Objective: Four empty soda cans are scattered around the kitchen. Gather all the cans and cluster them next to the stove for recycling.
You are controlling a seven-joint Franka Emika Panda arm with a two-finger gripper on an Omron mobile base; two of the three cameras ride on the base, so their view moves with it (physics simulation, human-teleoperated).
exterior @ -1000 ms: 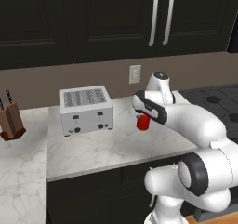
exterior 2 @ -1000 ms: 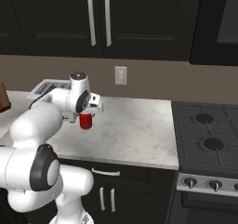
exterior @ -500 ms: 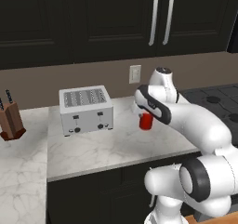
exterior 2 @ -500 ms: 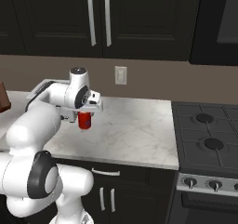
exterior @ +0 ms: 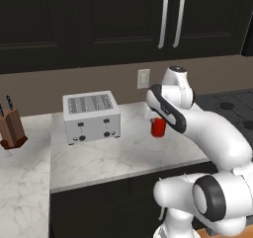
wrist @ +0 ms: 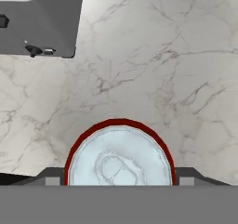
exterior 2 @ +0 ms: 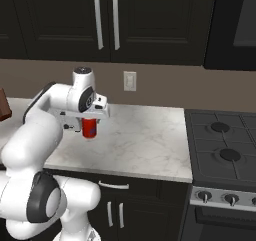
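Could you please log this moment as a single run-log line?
phase: carry | gripper: shut on red soda can | can: upright, above marble counter | toaster: on counter | stove: at the right

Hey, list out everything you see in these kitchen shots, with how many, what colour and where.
soda can: one, red with a silver top, upright between the gripper fingers above the marble counter, right of the toaster.
toaster: one, silver, on the counter near the back wall.
knife block: one, brown, with dark handles, far left on the counter.
counter: one, white marble, running to the stove.
stove: one, black, with silver knobs, right of the counter.
wall outlet: one, pale, on the brown backsplash.
upper cabinets: dark, with two silver handles.
lower cabinets: dark, under the counter.
gripper: one, closed on the soda can.
arm: one, white with dark joints.
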